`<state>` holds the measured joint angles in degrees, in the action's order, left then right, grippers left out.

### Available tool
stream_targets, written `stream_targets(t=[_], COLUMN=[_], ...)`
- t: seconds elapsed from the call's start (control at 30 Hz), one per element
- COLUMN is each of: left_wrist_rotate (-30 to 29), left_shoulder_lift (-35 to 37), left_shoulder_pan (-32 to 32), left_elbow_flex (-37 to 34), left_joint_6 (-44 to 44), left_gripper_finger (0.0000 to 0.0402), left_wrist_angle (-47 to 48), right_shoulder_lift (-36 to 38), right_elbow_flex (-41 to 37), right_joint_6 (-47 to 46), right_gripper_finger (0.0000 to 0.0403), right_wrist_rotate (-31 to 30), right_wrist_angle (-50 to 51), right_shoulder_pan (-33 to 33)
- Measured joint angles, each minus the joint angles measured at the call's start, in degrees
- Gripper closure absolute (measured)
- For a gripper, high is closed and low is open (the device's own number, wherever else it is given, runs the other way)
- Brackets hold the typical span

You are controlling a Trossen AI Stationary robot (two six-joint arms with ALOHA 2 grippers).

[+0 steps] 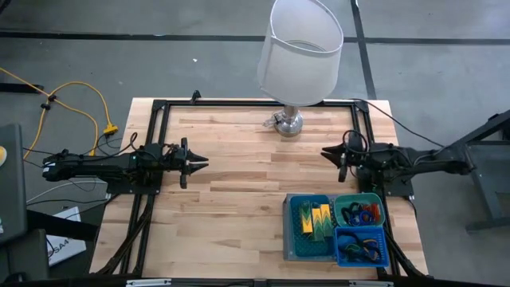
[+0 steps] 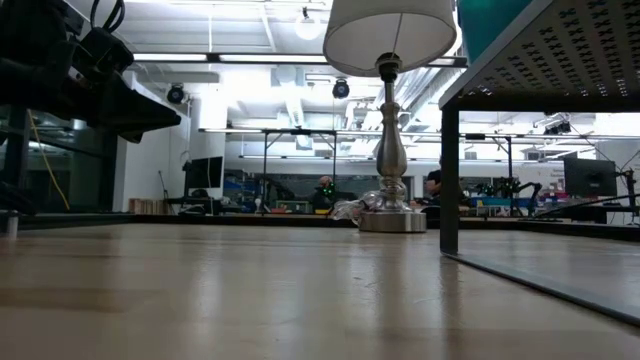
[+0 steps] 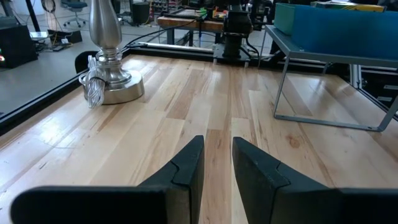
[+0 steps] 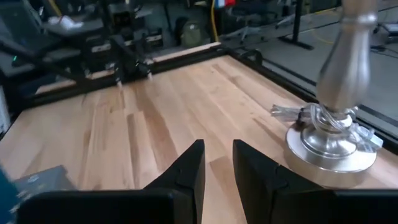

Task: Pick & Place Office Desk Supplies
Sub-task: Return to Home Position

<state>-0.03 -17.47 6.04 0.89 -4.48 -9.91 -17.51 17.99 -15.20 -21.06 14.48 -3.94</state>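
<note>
Tools (image 3: 217,163) (image 4: 217,163) slightly parted (both), holding and touching nothing.

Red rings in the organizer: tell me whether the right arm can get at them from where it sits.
Probably yes. The rings lie in an open-topped compartment of the organizer, just beside the right claw, which holds nothing. Nothing covers them; the lamp stands off to the far side.

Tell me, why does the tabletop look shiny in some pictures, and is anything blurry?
Low view: ceiling lights reflect as pale streaks on the table, and the near wood is soft. Left wrist view: glare brightens the boards beside the lamp base. Right wrist view: the lamp base and background look smeared. High view: even light, little glare.
</note>
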Motion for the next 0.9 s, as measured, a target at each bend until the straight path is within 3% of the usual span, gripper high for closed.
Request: stream_targets(t=[0.17,0.6,0.9], left_wrist_rotate=[-0.02,0.00,-0.02], left_shoulder_lift=[0.00,0.00,0.02], left_shoulder_pan=[0.00,-0.01,0.00], left_elbow_flex=[0.00,0.00,0.00], left_joint_6=[0.01,0.00,-0.01], left_gripper_finger=[0.0323,0.0323,0.0323], left_wrist_angle=[0.00,0.00,-0.02], right_shoulder_lift=[4.35,17.05,17.13], right_elbow_flex=[-5.45,-10.90,-15.15], right_joint_6=[-0.02,0.45,0.32], right_gripper_finger=[0.0332,0.0332,0.0332], right_wrist_rotate=[0.20,0.28,3.36], right_wrist_angle=[-6.03,-6.24,-16.06], right_shoulder_pan=[2.43,3.73,3.69])
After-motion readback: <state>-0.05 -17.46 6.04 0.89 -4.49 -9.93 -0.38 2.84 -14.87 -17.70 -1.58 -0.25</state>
